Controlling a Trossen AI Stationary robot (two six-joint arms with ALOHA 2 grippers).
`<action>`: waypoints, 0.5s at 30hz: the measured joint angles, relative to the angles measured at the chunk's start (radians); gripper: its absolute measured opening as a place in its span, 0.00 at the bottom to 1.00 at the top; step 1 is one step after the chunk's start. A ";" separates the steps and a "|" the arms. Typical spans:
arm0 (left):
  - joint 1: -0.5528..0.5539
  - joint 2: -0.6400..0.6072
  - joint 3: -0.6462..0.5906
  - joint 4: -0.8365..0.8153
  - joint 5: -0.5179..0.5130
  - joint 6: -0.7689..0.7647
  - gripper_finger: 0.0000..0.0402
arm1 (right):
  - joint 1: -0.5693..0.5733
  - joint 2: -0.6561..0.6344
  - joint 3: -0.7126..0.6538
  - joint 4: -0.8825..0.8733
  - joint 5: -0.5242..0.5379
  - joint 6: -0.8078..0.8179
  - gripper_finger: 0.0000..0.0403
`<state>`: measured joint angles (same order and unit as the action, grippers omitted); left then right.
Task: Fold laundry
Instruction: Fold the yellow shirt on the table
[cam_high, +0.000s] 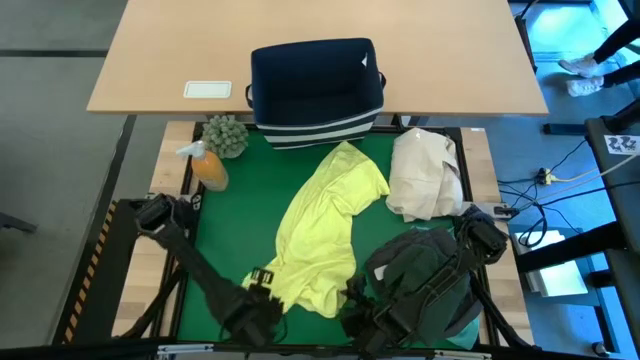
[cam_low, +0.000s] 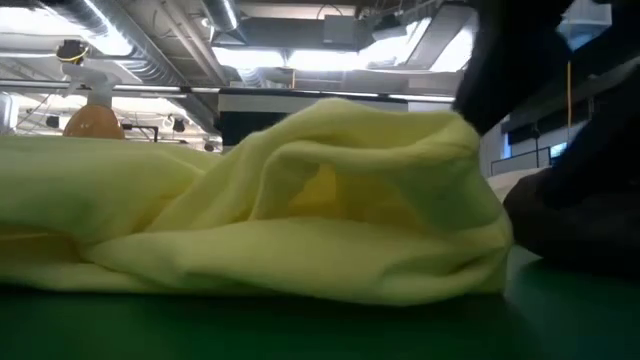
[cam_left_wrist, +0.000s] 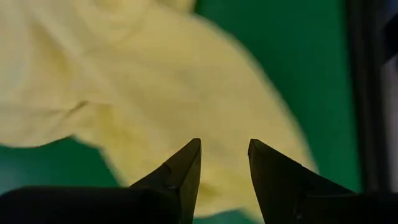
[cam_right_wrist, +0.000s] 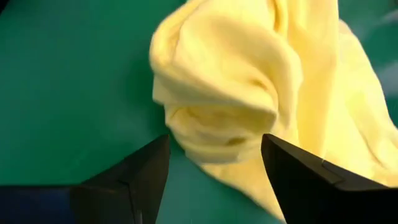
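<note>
The yellow-green shirt (cam_high: 325, 225) lies crumpled on the green mat (cam_high: 250, 190), running from the far middle toward the near edge; its bunched near end (cam_low: 330, 200) fills the low view. My left gripper (cam_left_wrist: 224, 148) is open, pointing down over the shirt's near left edge (cam_high: 262, 283). My right gripper (cam_right_wrist: 214, 143) is also open and slants down just above a rolled-up fold (cam_right_wrist: 217, 112) at the shirt's near right corner (cam_high: 350, 298). A heap of dark grey and turquoise garments (cam_high: 425, 275) rests on the mat beneath my right arm.
A cream cloth bundle (cam_high: 425, 175) lies at the mat's far right. A navy bin with a striped base (cam_high: 315, 90) stands behind the mat on the wooden table. An orange bottle (cam_high: 208, 168) and a small plant (cam_high: 226, 135) stand at the far left corner.
</note>
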<state>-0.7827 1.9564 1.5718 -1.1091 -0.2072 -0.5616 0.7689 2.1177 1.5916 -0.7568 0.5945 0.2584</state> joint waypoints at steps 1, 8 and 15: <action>-0.021 0.000 -0.011 0.034 -0.012 -0.030 0.32 | 0.004 0.000 0.000 -0.010 0.001 0.008 0.63; -0.119 0.000 -0.104 0.229 -0.097 -0.141 0.33 | 0.004 0.000 0.001 -0.054 0.001 0.079 0.63; -0.137 0.000 -0.173 0.222 -0.101 -0.264 0.40 | 0.003 0.000 -0.038 0.070 -0.002 0.078 0.63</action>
<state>-0.9199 1.9560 1.3991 -0.8870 -0.3084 -0.8257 0.7719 2.1174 1.5539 -0.6872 0.5926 0.3360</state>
